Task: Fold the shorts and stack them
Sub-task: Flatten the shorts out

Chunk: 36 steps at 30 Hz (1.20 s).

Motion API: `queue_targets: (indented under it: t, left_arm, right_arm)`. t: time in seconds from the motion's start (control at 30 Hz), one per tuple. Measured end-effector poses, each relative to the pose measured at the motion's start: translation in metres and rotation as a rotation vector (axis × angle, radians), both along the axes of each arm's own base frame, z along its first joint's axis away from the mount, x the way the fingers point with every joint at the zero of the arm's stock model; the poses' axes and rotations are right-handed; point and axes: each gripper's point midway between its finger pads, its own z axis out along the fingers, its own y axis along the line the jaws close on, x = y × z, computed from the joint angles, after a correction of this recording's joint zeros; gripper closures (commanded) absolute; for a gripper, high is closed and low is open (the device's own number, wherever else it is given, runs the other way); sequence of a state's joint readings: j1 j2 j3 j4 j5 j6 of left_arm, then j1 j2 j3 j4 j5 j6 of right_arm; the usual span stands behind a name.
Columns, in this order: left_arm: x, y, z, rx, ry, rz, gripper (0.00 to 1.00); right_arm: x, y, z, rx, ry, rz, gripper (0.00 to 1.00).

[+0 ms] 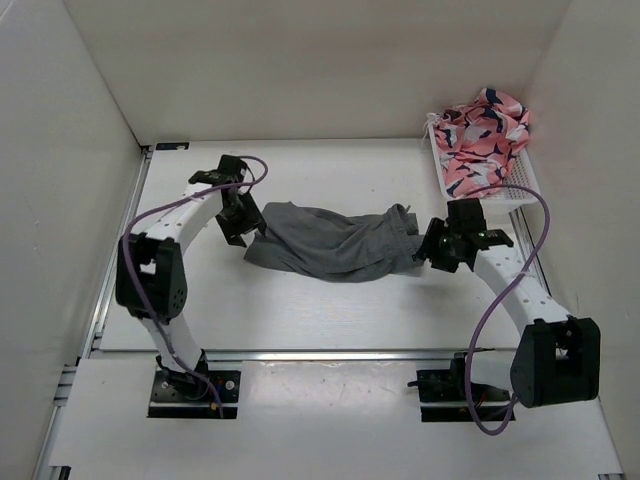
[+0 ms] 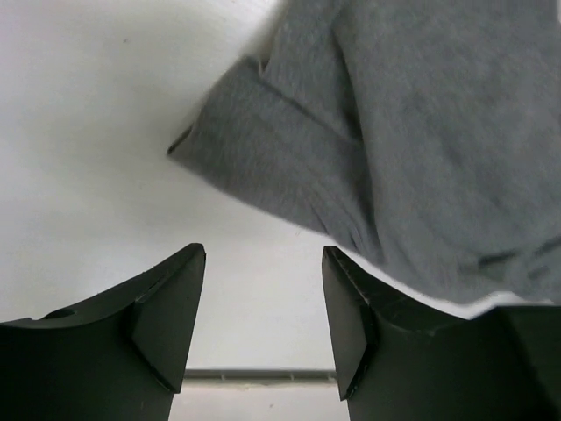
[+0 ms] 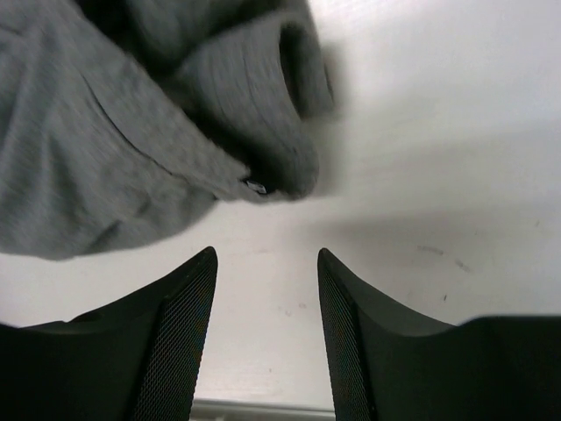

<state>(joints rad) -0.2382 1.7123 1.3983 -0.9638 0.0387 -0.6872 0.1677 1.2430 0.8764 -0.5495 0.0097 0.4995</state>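
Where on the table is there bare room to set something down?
Bare: the front strip of table between shorts and near edge, and the back strip between shorts and rear wall. Crowded: the shorts' ends, by the left gripper and right gripper, and the back right corner, by the basket.

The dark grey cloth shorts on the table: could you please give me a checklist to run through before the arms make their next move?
1. Is the left pincer free of cloth? Ok: jaws apart, nothing between them, cloth edge just ahead.
2. Is the right pincer free of cloth? Ok: jaws apart, empty.
3. Are the dark grey soft cloth shorts lying flat? Not ok: bunched and wrinkled, right end rolled.
4. Are the shorts wholly on the white table? Ok.
5. Are the shorts apart from the white plastic basket of pink patterned cloth? Ok.
6. Where does the drawstring lie? Cannot tell.
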Motion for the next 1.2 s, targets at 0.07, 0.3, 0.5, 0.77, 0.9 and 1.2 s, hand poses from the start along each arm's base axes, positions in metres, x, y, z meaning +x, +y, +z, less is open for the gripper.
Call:
queue_targets:
  t: [0.07,0.3,0.5,0.77,0.9,1.2]
  left_arm:
    - [0.007,-0.002,-0.023,0.009,0.043,-0.001,0.44]
    - [0.019,0.002,-0.080,0.066,0.158,0.001,0.52]
    - [0.037,0.005,-0.071,0.079,0.103,0.001,0.52]
    - [0.040,0.006,-0.096,0.106,0.142,-0.017,0.90]
    - [0.041,0.006,-0.095,0.105,0.139,-0.020,0.90]
    - [0.039,0.009,-0.093,0.123,0.131,-0.016,0.90]
  right_arm:
    - [-0.010,0.002,-0.009,0.019,0.032,0.004,0.44]
    - [-0.017,0.004,-0.012,0.058,0.043,0.004,0.44]
    - [-0.010,0.009,-0.010,0.113,0.027,-0.005,0.28]
    - [0.009,0.026,-0.034,0.206,0.074,-0.015,0.24]
    - [0.013,0.027,-0.052,0.209,0.120,-0.027,0.31]
    - [0.030,0.028,-0.056,0.212,0.116,-0.051,0.76]
